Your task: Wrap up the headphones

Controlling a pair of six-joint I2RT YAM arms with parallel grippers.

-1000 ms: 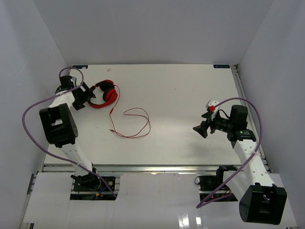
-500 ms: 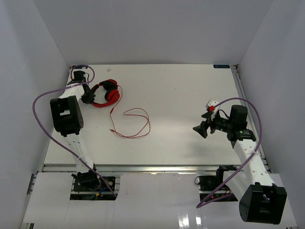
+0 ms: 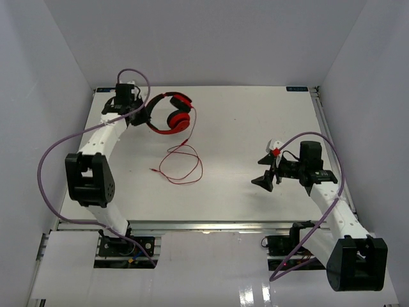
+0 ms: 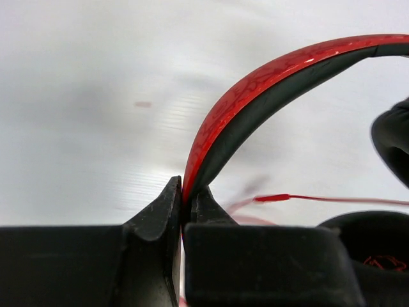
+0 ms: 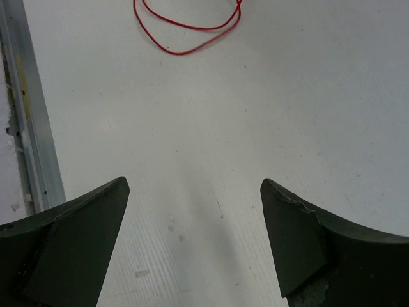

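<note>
Left jaws pinch headphones (image 3: 178, 119); right jaws agape; white table (image 3: 255, 121), grey walls (image 3: 204, 38)

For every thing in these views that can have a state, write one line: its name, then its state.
left gripper: shut on the headband of the headphones
headphones: held by the headband, not yet wrapped
cable: unwound, in loose loops on the table
right gripper: open, holding nothing
</note>
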